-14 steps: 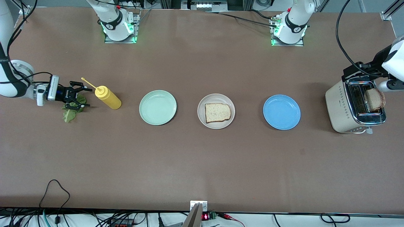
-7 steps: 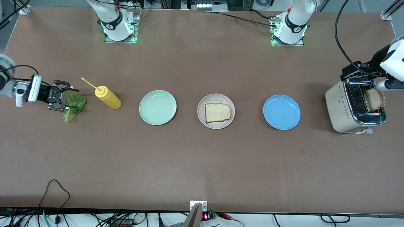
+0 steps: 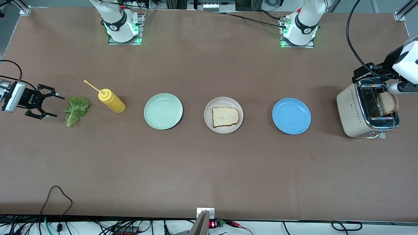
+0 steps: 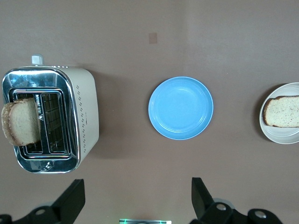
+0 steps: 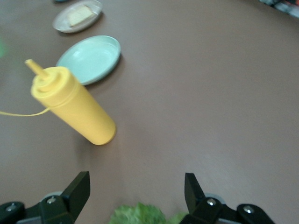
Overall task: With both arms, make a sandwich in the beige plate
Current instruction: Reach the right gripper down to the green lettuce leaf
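the right end effector is at the right arm's end of the brown worktop. its fingers are spread apart and hold nothing. just beside its tips a green lettuce leaf lies flat on the worktop, not touching them. in the right wrist view the leaf shows between the two open fingers.

next to the leaf is a yellow squeeze bottle, with its thin nozzle pointing up and toward the right arm's end. then three round plates sit in a row, well apart from each other. first is the mint green plate. after it is the beige plate in the middle of the worktop. one slice of bread lies flat in it. then there is the blue plate.

at the left arm's end stands a cream and silver toaster. a second slice of bread sticks up out of one of its slots, a bit tilted. the other slot is dark.

the left end effector hangs over the worktop by the toaster. its fingers are wide apart and hold nothing. in the front view the black wrist part and white housing of this arm show above the toaster.
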`<state>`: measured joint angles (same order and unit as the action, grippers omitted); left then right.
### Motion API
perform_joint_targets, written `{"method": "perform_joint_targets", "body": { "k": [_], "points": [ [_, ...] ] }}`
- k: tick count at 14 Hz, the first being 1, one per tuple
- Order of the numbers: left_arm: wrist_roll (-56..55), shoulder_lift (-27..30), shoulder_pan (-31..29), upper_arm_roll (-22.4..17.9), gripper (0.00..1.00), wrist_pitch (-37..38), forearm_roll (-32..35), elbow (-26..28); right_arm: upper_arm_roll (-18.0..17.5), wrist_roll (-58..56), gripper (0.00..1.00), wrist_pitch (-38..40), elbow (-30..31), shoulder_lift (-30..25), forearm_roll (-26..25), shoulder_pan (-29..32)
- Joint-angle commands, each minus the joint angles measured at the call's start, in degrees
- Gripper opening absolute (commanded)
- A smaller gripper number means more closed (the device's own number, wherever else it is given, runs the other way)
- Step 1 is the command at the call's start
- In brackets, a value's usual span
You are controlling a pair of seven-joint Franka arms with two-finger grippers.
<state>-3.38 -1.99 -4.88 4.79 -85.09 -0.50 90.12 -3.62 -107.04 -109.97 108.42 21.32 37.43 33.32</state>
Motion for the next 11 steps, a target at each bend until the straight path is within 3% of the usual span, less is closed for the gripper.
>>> {"method": "perform_joint_targets", "body": {
  "k": [1,2,11],
  "points": [
    [0.5,0.5,0.2,0.5,1.0,1.3,0.1,-0.4,-0.1,11.3,0.94,-5.8,0.4,-2.9,-4.2,-3.7],
    [0.5,0.6,0.1,0.7,1.0,1.2,0.1,-0.4,-0.1,16.3,1.0,-8.0,0.5,-3.6,-5.9,-4.7],
    [0.4,0.5,-0.6,0.7,1.0,0.4,0.0,-0.5,-0.2,57.1,1.0,-17.3,1.1,-3.9,-23.0,-11.3]
  ]
}}
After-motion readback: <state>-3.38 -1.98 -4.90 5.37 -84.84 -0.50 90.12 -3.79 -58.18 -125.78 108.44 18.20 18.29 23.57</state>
